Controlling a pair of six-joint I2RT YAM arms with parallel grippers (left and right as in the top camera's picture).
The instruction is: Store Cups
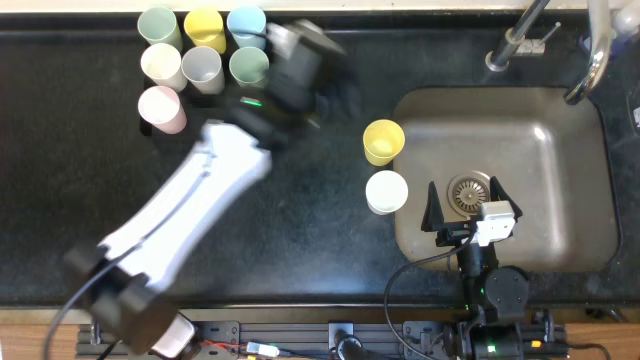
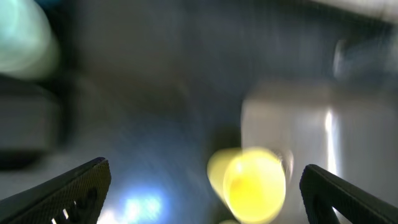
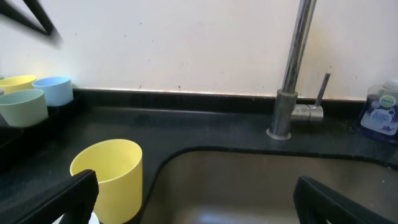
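Note:
A cluster of cups stands at the back left of the counter, among them a pink cup point(image 1: 161, 108), a green cup point(image 1: 249, 66) and a blue cup point(image 1: 246, 22). A yellow cup point(image 1: 383, 141) and a white cup point(image 1: 386, 191) stand apart by the sink's left rim. My left arm point(image 1: 210, 180) stretches up beside the cluster. Its gripper point(image 2: 205, 169) is open and empty, with the yellow cup point(image 2: 252, 183) blurred ahead of it. My right gripper point(image 1: 466, 197) hangs open over the sink drain, the yellow cup point(image 3: 112, 174) off to its side.
The steel sink point(image 1: 560, 110) takes up the right side, with a tap point(image 3: 292, 74) at its back edge and a soap bottle point(image 3: 380, 115) in the far corner. Bare black counter point(image 1: 300, 230) lies between the cup cluster and the sink.

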